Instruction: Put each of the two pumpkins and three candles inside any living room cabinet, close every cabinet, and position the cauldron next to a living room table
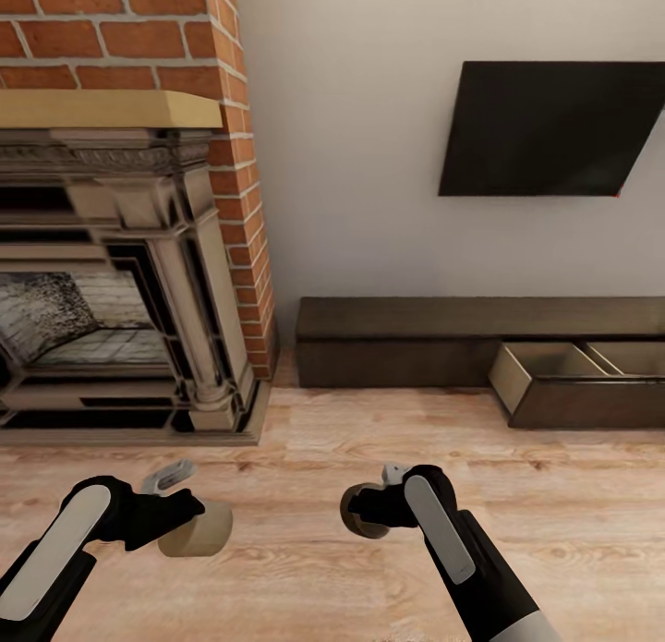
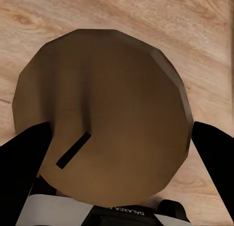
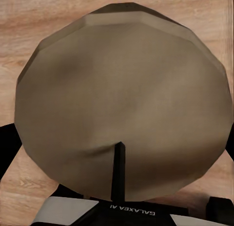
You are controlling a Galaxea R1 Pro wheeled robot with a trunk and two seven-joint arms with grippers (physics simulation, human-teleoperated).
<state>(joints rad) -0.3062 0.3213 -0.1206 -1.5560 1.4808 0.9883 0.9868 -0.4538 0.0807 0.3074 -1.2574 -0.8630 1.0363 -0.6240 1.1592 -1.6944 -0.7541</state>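
Observation:
My left gripper (image 1: 189,524) is shut on a stubby tan candle (image 1: 196,531), held low over the wooden floor. In the left wrist view the candle's round top (image 2: 102,113) with its dark wick sits between the black fingers (image 2: 22,157). My right gripper (image 1: 365,511) is shut on a second candle (image 1: 360,522), whose grey-tan top (image 3: 122,104) is seen in the right wrist view. The long low dark brown cabinet (image 1: 397,342) stands against the far wall, with one drawer (image 1: 554,360) pulled out at the right, its pale inside bare. Pumpkins, third candle, table and cauldron are out of view.
An ornate carved fireplace (image 1: 120,282) with a brick chimney (image 1: 235,162) fills the left. A dark flat screen (image 1: 545,129) hangs on the wall above the cabinet. Wooden floor (image 1: 369,439) lies between me and the cabinet.

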